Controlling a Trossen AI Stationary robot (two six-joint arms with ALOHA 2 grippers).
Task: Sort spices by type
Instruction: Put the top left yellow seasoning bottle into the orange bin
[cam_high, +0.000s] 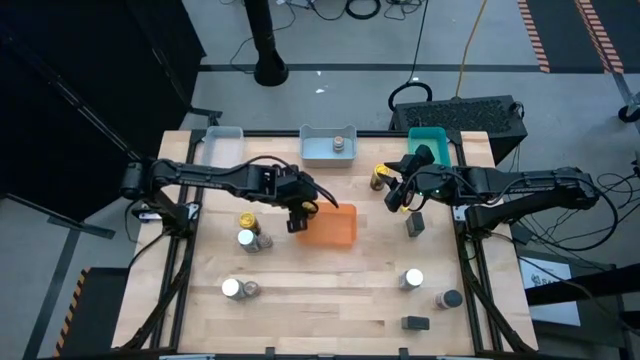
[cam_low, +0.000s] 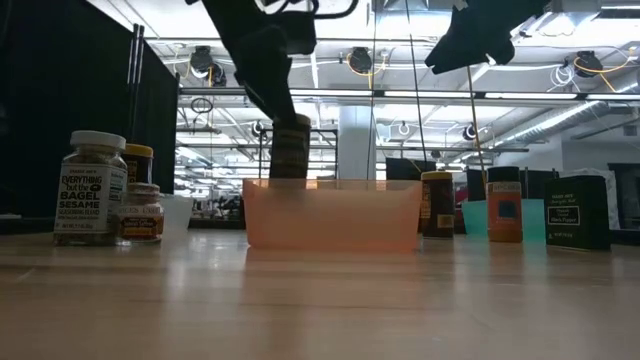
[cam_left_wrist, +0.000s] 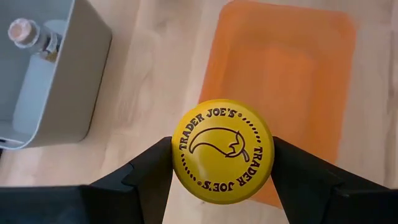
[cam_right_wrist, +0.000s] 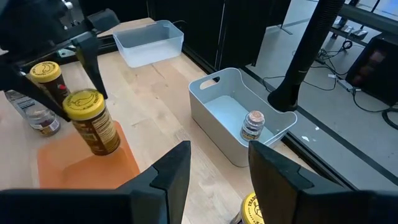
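The left tool (cam_left_wrist: 221, 180) clamps a yellow-lidded Trader Joe's spice jar (cam_left_wrist: 222, 151) just above the orange tray (cam_high: 328, 226); the right tool (cam_right_wrist: 217, 165) hovers open near the blue-grey bin (cam_right_wrist: 214, 112).

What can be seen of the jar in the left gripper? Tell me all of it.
The jar is a small cylinder with a yellow lid printed "Trader Joe's" around a chili pepper, and an amber body with a dark label. The left gripper clamps it upright at the lid, a finger on each side, above the orange tray's left edge.
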